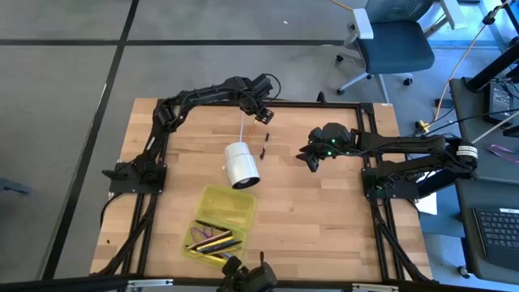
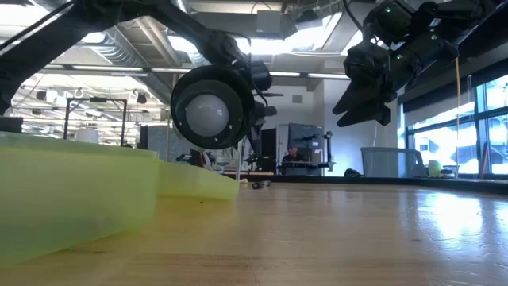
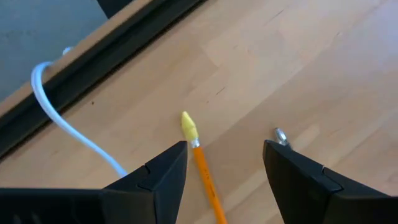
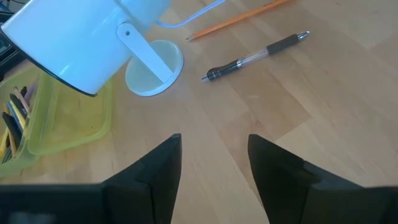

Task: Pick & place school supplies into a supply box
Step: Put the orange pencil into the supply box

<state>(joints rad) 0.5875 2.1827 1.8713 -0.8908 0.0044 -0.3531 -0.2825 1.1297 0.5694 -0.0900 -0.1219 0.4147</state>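
From above, we see the box (image 1: 217,225) lying open at the table's six o'clock, several pens (image 1: 212,238) already in its near tray. The white lamp (image 1: 241,165) stands at the centre. At twelve o'clock the left gripper (image 1: 261,114) hovers over an orange pencil (image 1: 250,131), and a dark pen (image 1: 265,143) lies just beside the pencil, toward three o'clock. The right gripper (image 1: 311,158) hangs at about two o'clock from the lamp, well apart from the box.

From table height, the box (image 2: 87,199) fills the nine o'clock side, the lamp (image 2: 208,107) faces us, and the right gripper (image 2: 361,99) is raised clear of the wood. The pen (image 2: 259,184) shows as a small dark shape far back.

Through the left wrist, we see the fingers (image 3: 163,171) spread wide, the pencil (image 3: 202,167) between them with its yellow eraser end pointing away; nothing is pinched yet. The lamp's cord (image 3: 68,124) runs close by.

Through the right wrist, the fingers (image 4: 152,165) stand partly spread over bare wood, holding nothing; beyond lie the pen (image 4: 256,56), the pencil (image 4: 239,20), the lamp (image 4: 87,37) and the box (image 4: 62,134).

We judge the step in hand to be picking up the pencil with the left arm. The next move calls for lowering squarely over it, closing, then carrying it round the lamp and cord to the box.
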